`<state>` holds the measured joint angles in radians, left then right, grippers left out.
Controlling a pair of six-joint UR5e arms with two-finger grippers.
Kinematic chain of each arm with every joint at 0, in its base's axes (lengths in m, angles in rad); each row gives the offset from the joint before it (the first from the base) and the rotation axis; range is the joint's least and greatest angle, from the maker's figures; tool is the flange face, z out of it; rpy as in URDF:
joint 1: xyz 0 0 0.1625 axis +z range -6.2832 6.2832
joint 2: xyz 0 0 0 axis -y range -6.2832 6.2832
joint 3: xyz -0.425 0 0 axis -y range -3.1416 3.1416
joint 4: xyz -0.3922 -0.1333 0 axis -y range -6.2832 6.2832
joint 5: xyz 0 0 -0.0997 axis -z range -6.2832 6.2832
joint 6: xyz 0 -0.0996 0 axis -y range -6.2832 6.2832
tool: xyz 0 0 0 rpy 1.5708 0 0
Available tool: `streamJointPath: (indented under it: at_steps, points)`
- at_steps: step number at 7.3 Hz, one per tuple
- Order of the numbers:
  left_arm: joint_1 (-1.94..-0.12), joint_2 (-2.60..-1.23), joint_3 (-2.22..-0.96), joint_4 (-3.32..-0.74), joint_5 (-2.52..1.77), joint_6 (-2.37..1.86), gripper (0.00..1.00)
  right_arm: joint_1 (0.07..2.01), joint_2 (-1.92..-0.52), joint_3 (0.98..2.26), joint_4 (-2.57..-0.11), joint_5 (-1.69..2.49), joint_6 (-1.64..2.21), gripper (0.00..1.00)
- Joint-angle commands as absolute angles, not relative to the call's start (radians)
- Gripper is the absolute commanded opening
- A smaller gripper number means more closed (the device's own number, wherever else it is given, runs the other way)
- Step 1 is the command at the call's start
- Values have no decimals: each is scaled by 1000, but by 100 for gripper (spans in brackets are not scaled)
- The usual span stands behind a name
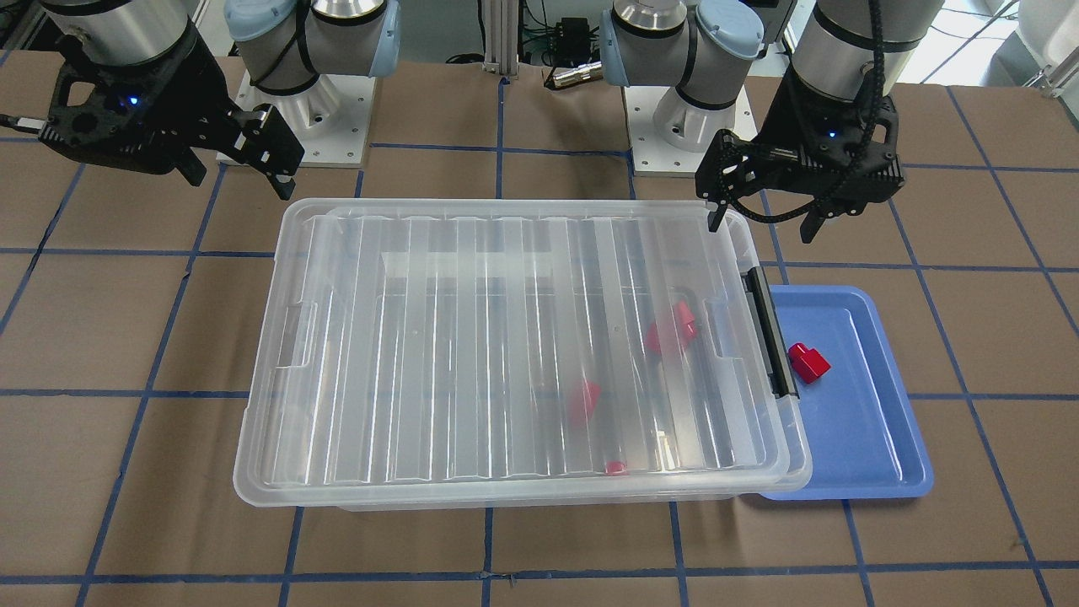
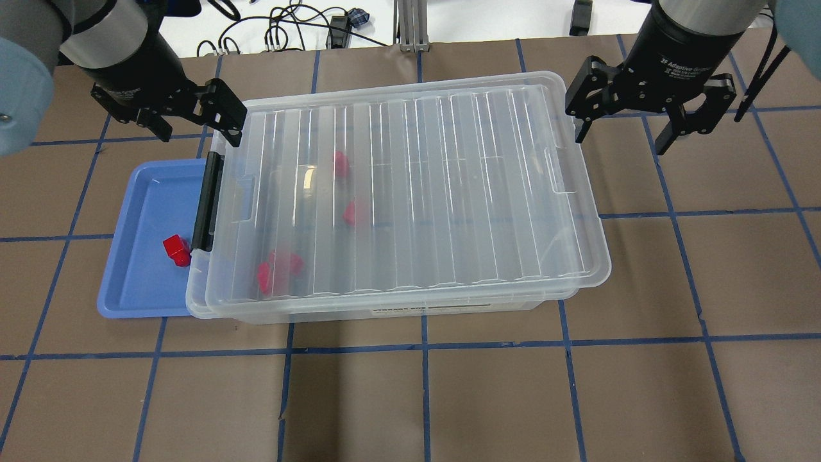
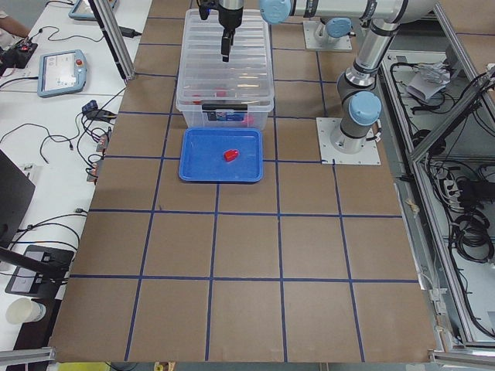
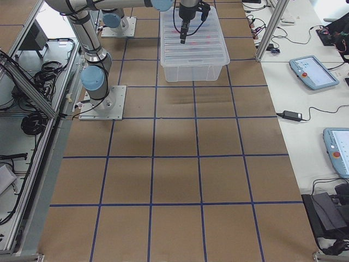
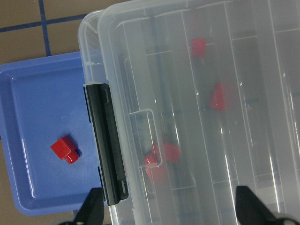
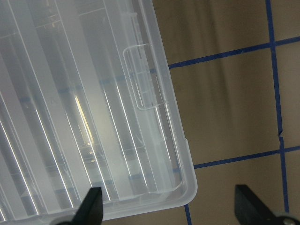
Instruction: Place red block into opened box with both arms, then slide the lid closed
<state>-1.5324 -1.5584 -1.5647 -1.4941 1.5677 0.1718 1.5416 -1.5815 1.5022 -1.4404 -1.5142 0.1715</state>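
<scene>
Where the red block lies: the red block (image 1: 807, 362) sits on the floor of the blue tray (image 1: 860, 421), outside the box (image 2: 385, 312) and just beside its black latch (image 1: 771, 333).
Left end effector: the left end effector (image 1: 763, 223) has its fingers spread and holds nothing; it hangs over the box's latch-end corner on the robot's side.
Right end effector: the right end effector (image 2: 621, 141) is likewise spread and empty, just off the opposite short end.
Lid: the lid (image 1: 506, 337) lies flat over nearly the whole opening, slightly offset from the box rim, so I see no gap wide enough to drop a block through.
Inside the box: other red pieces (image 1: 670, 330) show through the lid.
How the block should handle: probably light and rigid; the glossy plastic may slip, so pinching across the flat sides of the squarish body looks safer than gripping the stub.
How the lid should handle: probably light, thin and somewhat flexible; the handle recess (image 1: 295, 337) near a short end looks like the natural purchase for sliding.
Edges: the latch stands close to the block, so one finger has little room on that side; the tray's raised rim is well away from the block.
Open room: the brown desk (image 1: 126, 337) beyond the box's latch-free end gives the lid space to travel.
</scene>
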Motion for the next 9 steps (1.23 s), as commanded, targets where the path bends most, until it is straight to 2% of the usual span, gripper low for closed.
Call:
streamJointPath:
  at_steps: [1, 9]
  points:
    - [-1532, -1560, -1565, -1494, 1568, 172, 100, 1542, -1582, 1503, -1442, -1516, 170, 100]
    - [-1531, -1562, -1566, -1494, 1566, 173, 100, 1536, -1554, 1509, -1462, -1516, 161, 100]
